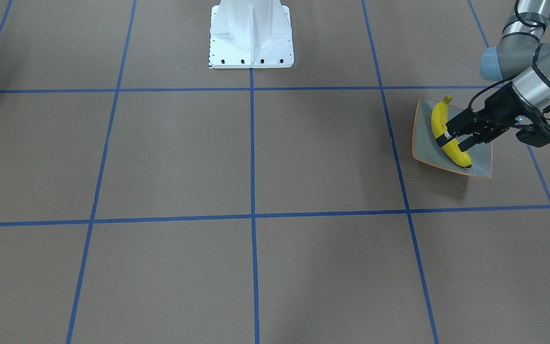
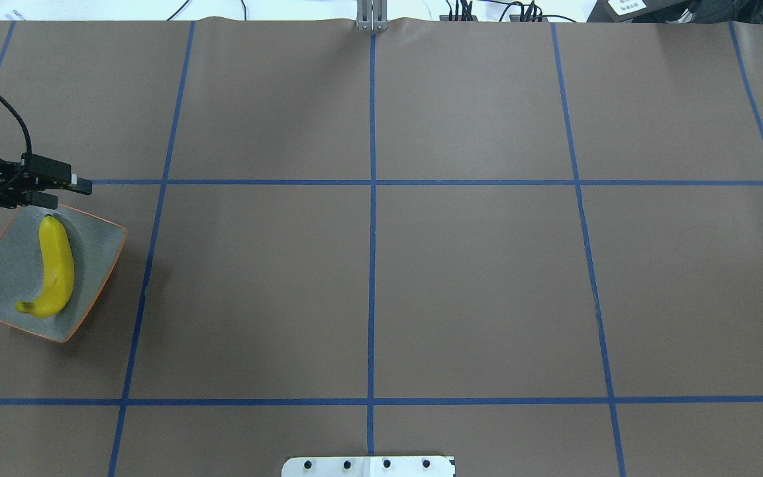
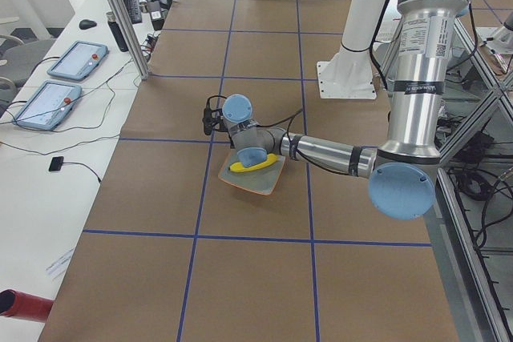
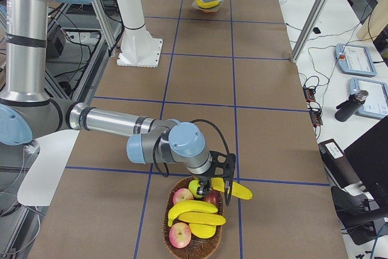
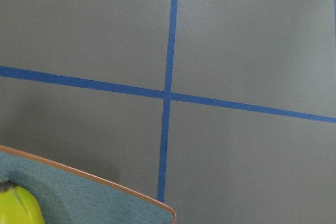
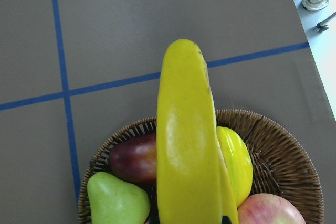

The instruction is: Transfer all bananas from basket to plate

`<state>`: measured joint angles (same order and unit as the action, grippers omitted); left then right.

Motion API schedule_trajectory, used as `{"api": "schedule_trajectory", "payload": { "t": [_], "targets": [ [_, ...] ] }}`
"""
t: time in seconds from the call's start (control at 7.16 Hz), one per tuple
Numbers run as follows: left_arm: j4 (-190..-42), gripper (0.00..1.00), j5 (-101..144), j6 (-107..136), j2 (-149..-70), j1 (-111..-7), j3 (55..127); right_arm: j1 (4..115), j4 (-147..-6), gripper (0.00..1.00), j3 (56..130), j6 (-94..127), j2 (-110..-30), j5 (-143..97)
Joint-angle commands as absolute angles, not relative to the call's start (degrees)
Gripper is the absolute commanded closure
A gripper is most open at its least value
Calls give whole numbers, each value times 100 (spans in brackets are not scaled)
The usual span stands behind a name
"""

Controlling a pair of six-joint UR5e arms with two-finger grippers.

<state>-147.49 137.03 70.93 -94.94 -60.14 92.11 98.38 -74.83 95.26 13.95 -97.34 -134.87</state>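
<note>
One banana [image 2: 57, 268] lies on the plate [image 2: 4, 265] by the tabletop's [image 2: 381, 285] left edge. The left claw [image 1: 448, 136] hangs just over it, jaws apart and empty. At the right end, the right claw [image 4: 216, 191] sits above the basket [image 6: 286, 161] with another banana [image 6: 186, 145] raised there, gripped in its jaws.

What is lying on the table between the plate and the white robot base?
Nothing. In the overhead view, only bare brown table crossed by blue tape lines separates the plate from the base.
</note>
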Motion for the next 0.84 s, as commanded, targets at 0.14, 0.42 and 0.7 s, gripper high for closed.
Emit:
{"api": "schedule_trajectory", "payload": {
  "t": [0.14,0.42,0.7],
  "targets": [
    [-14731,9,13711,7406,-10524,-6012,8537,8416,-7462,100,9913,2879,-8678,-13729],
    [-14730,9,13702,8398,-11615,-5994,8017,7571,-7462,100,9941,3610,-7931,-13720],
    [-14731,9,13659,8840,-12170,-5794,7963,6606,-7444,100,10158,4852,-7167,-13668]
  ]
}}
